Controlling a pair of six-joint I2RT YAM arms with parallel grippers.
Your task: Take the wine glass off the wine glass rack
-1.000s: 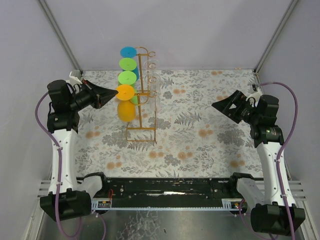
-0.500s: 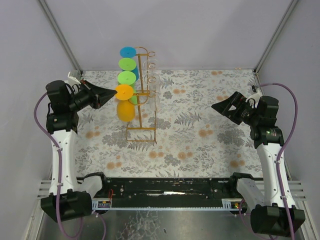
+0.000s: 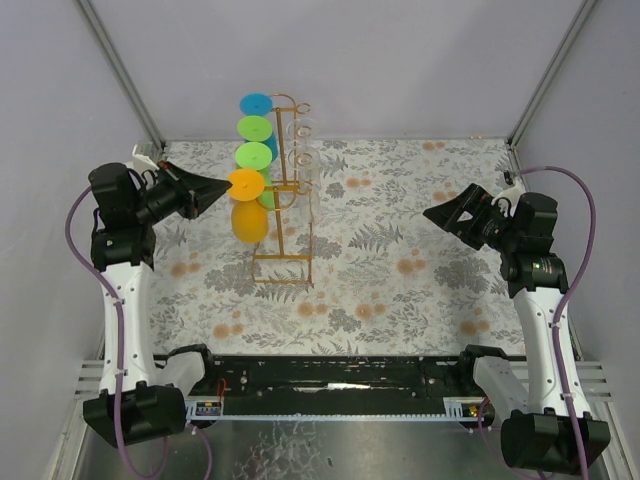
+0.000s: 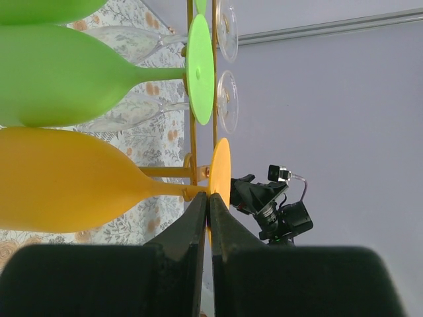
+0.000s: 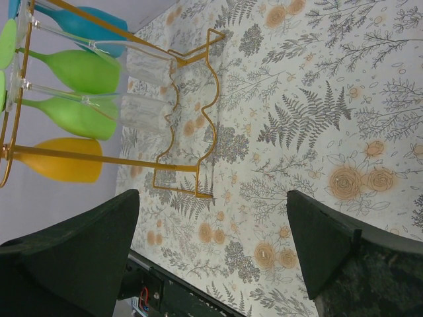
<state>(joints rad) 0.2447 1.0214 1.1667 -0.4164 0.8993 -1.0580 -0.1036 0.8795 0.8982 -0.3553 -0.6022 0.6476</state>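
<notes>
1. Lilac walls box in the floral-print table, so I have little clutter to read past.
2. Toward the back left stands the wine glass rack. Its gold wire rails carry the glasses upside down by their feet, which is why each bowl hangs below a flat disc.
3. A blue glass and green glasses fill the far part of the left rail. The clear glasses on the right rail blur into the wire, and I cannot count them.
4. The orange wine glass hangs at the near end of the left rail, not yet off the rack. I judge it the easiest one to slide out.
5. My left gripper sits at that glass's foot, fingers almost together with a sliver of orange between them. I take that as a pinch on the disc's rim, though a finger hides the lower edge.
6. My right gripper hovers well off to the right, fingers wide apart and holding nothing, seemingly parked clear of the rack.
</notes>
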